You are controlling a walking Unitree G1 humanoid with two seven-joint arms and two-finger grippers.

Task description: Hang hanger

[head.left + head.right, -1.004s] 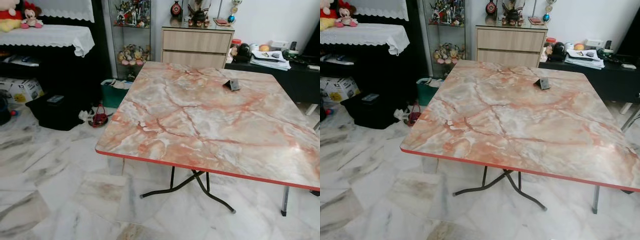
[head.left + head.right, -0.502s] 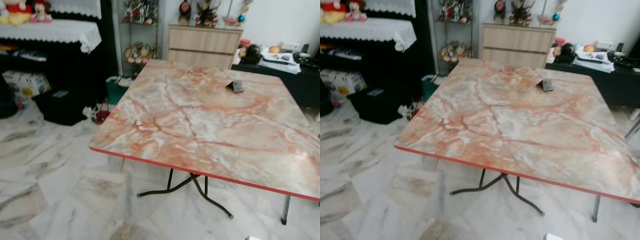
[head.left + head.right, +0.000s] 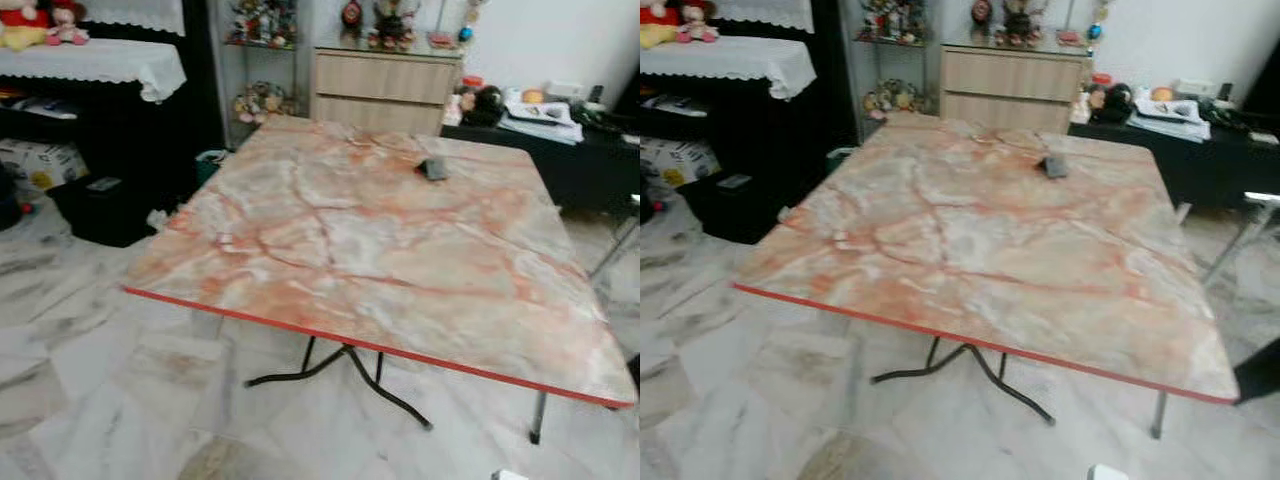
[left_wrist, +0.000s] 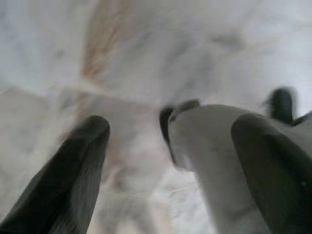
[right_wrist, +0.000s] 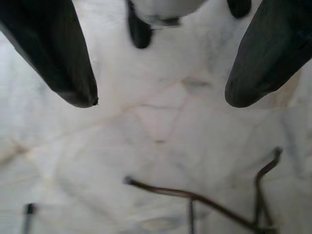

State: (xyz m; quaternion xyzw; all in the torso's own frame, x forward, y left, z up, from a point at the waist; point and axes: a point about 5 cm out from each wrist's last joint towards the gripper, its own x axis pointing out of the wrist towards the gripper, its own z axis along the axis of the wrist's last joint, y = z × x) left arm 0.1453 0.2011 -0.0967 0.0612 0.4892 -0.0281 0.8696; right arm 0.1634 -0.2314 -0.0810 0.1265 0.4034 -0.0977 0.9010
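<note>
My left gripper hangs open over the pale marble floor, its two black fingers spread wide with nothing between them. A white-grey part of my own body lies under it. In the right wrist view my right gripper is also open and holds nothing. It hangs above the floor near the table's black folding legs. Ahead stands a square table with a pink marble-patterned top and a red edge. A small dark object lies near the table's far side.
A wooden drawer cabinet and a glass display shelf stand behind the table. A black desk with clutter is at the right. At the left are a black unit with a white cloth and a black box.
The whole picture has shifted and blurred, so the camera has moved; the table now sits further left in view. Nothing on the table has moved.
</note>
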